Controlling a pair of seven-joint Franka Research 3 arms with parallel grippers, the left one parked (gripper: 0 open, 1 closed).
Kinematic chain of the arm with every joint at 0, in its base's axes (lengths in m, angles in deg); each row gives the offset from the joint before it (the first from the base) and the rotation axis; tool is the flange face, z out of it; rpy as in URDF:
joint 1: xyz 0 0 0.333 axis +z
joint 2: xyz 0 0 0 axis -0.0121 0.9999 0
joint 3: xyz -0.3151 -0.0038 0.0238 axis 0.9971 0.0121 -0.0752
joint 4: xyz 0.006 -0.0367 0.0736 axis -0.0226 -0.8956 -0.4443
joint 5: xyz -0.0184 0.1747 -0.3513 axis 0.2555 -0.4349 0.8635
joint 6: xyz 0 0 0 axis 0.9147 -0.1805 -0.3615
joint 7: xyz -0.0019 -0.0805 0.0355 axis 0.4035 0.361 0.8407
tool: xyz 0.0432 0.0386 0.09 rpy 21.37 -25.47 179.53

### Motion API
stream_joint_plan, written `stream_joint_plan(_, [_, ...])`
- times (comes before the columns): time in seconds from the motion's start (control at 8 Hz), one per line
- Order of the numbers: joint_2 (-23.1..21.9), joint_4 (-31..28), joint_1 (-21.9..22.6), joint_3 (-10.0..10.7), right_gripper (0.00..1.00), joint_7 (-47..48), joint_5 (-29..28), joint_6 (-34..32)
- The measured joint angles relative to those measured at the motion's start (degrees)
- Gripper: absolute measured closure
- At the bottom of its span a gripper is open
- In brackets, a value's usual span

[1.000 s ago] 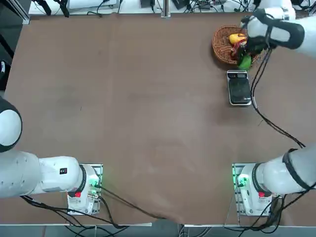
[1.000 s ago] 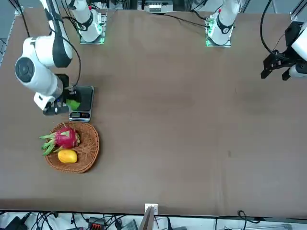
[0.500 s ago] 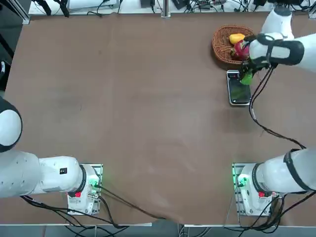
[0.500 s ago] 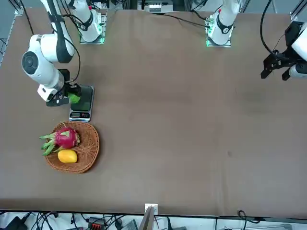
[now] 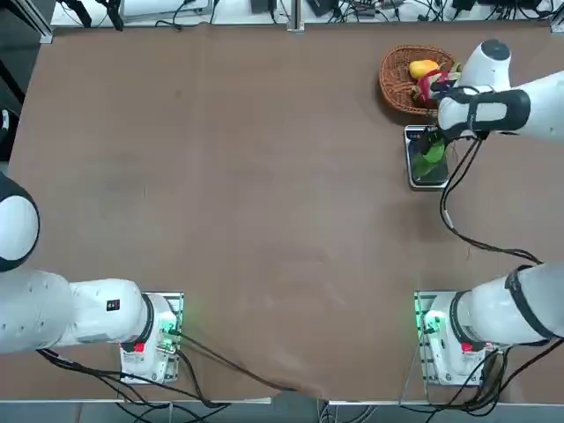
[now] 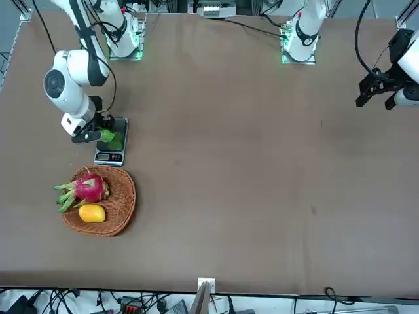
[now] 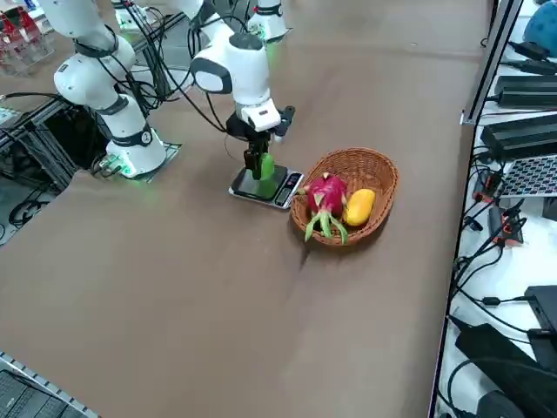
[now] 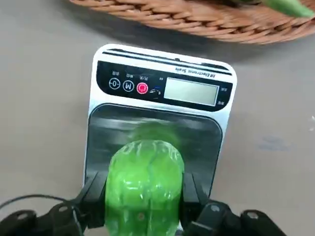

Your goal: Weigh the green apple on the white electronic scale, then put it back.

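Green apple (image 8: 143, 189) sits clamped between the fingers of our right gripper (image 8: 142, 196), poised directly over the dark platform of the white electronic scale (image 8: 157, 118) beside the wicker basket (image 5: 397, 84), so that we can lower it centrally.

Green apple (image 8: 143, 189): glossy, translucent-looking plastic, ribbed. Scale (image 8: 157, 123): dark, glossy platform, glossy black panel. Basket (image 7: 376, 170): rough woven wicker. Table (image 5: 247, 194): matt brown.
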Motion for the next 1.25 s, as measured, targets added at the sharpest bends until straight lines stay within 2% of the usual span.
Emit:
stream_joint_plan(0.5, [1.7, 0.0, 0.0, 0.0, 0.26, 0.0, 0.0, 1.5])
stream_joint_plan(0.75, [1.9, 0.0, 0.0, 0.0, 0.0, 0.0, 0.0, 1.4])
stream_joint_plan(1.0, [1.1, 0.7, 0.0, 0.0, 0.0, 0.0, 0.0, 0.9])
stream_joint_plan(1.25, [-2.4, 2.6, 0.0, -0.1, 0.0, 0.0, 0.0, -2.2])
